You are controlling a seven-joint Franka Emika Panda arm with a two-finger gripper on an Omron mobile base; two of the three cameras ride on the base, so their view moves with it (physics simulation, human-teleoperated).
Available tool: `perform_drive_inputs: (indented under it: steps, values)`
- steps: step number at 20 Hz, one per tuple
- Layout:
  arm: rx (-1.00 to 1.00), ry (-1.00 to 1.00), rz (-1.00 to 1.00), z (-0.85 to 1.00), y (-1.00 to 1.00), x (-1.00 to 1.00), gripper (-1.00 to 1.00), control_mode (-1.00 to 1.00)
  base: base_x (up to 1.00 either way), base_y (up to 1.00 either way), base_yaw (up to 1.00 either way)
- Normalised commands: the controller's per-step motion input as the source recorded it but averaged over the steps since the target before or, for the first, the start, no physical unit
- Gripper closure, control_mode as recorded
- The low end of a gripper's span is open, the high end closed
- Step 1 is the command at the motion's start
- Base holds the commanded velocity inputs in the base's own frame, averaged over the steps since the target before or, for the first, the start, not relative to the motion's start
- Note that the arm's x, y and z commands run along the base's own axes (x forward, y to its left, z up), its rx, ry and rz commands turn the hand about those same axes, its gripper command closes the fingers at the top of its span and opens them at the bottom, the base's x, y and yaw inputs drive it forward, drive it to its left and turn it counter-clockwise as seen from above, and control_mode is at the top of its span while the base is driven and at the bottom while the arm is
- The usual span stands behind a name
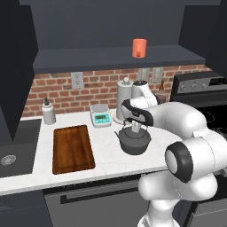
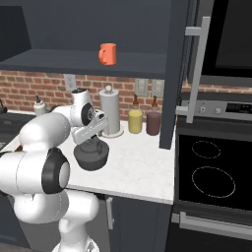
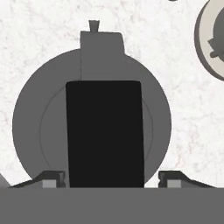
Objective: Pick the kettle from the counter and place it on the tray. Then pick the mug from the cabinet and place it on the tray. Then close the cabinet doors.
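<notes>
Glossy white rounded arm segments with dark joint rings (black band near the wrist), bulbous white base.

Red brick backsplash (image 1: 57, 91), black stove (image 2: 211, 172), sink (image 1: 13, 155).

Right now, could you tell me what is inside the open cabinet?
On the cabinet's dark shelf stands the orange-red mug, alone as far as the views reach. The doors and frame cover the shelf's far ends, so anything there is hidden.
</notes>
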Motion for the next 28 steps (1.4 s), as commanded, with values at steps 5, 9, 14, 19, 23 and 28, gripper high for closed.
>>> perform_drive_inputs:
  steps: [5,9,14,19,23,28]
  values:
    - [0.0,-0.03,0.01,-0.05,0.0,-0.12,1.0,-1.0,0.0,0.0,0.0]
    - [0.0,-0.01,0.01,-0.02,0.0,-0.11,1.0,-1.0,0.0,0.0,0.0]
    - [0.0,-0.17,0.04,0.22,0.03,-0.23,1.0,-1.0,0.0,0.0,0.0]
    - [0.02,-0.01,0.02,0.62,0.14,-0.39,1.0,-1.0,0.0,0.0,0.0]
    - [0.05,0.0,0.05,0.44,0.54,-0.52,1.0,-1.0,0.0,0.0,0.0]
    - [0.02,0.0,0.11,0.38,0.79,-0.26,1.0,-1.0,0.0,0.0,0.0]
